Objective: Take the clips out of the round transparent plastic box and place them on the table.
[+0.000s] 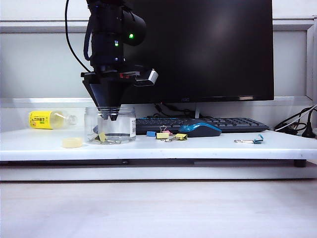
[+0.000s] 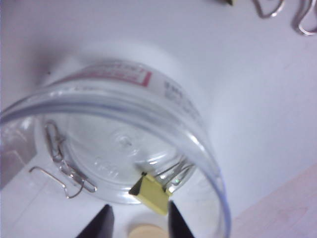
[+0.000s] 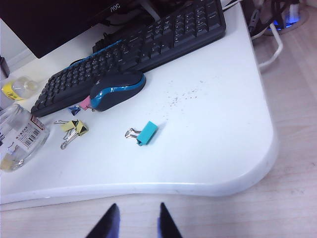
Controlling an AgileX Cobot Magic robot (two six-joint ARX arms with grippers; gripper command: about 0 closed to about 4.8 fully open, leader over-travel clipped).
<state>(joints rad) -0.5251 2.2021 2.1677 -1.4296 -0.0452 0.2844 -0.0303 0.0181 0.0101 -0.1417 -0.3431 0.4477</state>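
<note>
Reaching into the round transparent plastic box [image 1: 110,125] on the tabletop [image 1: 208,147], the left gripper [image 2: 140,224] is parted above a yellow clip [image 2: 151,194]; the box could be tipped by wall contact. The right gripper [image 3: 134,221] is held unclenched, away.

An office workstation, used here as a robot test setup. A long white desk [image 1: 44,144] with a thick front edge stands against a pale wall. A large black computer monitor [image 1: 208,49] sits at the back, with a black keyboard [image 3: 138,44] in front of it and a blue and black mouse [image 3: 116,89] beside the keyboard. Cables [image 1: 292,124] trail off the desk's far right end. Small stationery lies scattered on the desk: coloured binder clips [image 3: 74,127], a teal clip [image 3: 146,133] and a roll of tape [image 1: 72,143]. A black robot arm [image 1: 111,44] hangs over the left side of the desk.
</note>
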